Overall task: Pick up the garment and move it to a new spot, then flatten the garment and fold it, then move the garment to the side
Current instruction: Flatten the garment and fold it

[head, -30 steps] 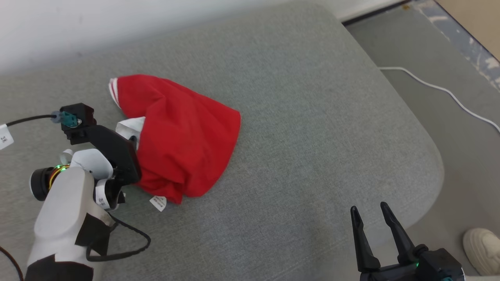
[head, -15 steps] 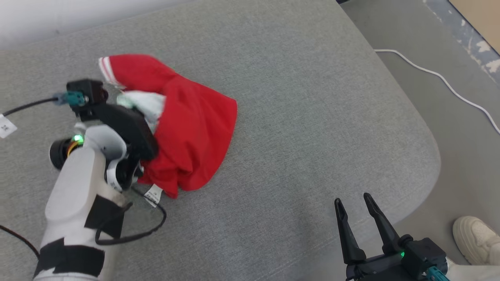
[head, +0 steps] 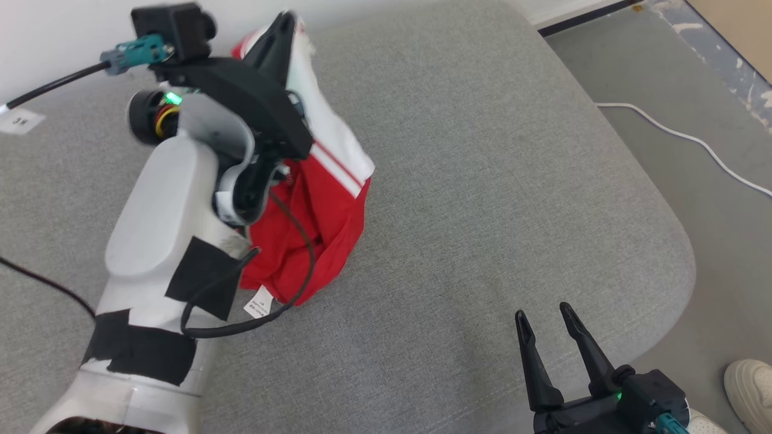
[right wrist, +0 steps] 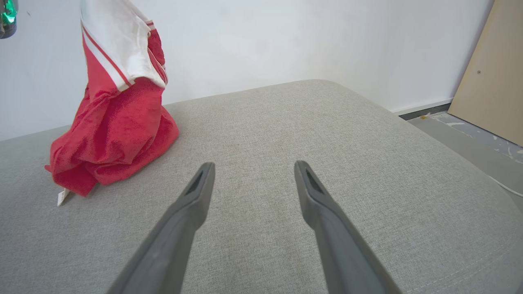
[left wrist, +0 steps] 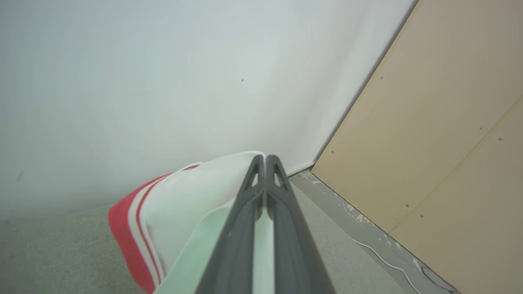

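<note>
The red garment [head: 313,229] with white panels and red stripes hangs from my left gripper [head: 286,21], which is shut on its white upper part and raised high at the back left. Its lower red folds [right wrist: 110,147] still rest on the grey cushion [head: 482,181], with a small white tag [head: 258,302] at the bottom. In the left wrist view the closed fingers [left wrist: 245,204] pinch white cloth [left wrist: 192,208]. My right gripper [head: 543,322] stands open and empty near the cushion's front right corner, well apart from the garment [right wrist: 118,61].
A white cable [head: 687,141] runs over the grey floor to the right of the cushion. A person's pale shoe [head: 748,386] sits at the lower right. A white wall [right wrist: 286,36] stands behind the cushion, with a tan board [left wrist: 441,122] at the right.
My left gripper has risen from the cushion with the garment's white part in it, pulling the garment up into a hanging column. The right gripper has stayed put.
</note>
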